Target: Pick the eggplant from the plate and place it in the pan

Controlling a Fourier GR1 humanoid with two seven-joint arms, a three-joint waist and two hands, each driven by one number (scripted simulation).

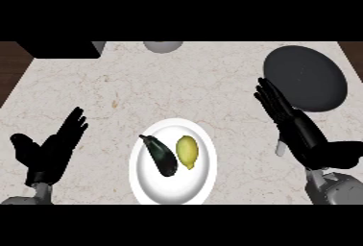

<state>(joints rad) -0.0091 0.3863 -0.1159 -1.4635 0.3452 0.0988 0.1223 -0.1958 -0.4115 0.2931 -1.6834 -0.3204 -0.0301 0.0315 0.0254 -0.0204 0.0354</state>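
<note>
Eggplant on plate, both hands open, nothing held.

Eggplant (pixel 160 155) lies in white plate (pixel 172 192) at counter's (pixel 142 91) near edge, w/ yellow lemon (pixel 188 152) just beside it on the right. Dark pan (pixel 306 78) sits far right, well apart from plate. Right hand (pixel 297 129) is btwn plate & pan, fingers straight, tips near pan's near rim. Left hand (pixel 51 149) at lower left, fingers straight & spread, resting. Grey round obj (pixel 163 46) at far edge, dark block (pixel 60 49) at top left.

The eggplant (pixel 160 155) lies on the plate (pixel 172 191) beside a lemon (pixel 188 152). The pan (pixel 306 78) sits up right of the plate. Both hands, left (pixel 50 149) and right (pixel 297 129), flank the plate, fingers straight.
</note>
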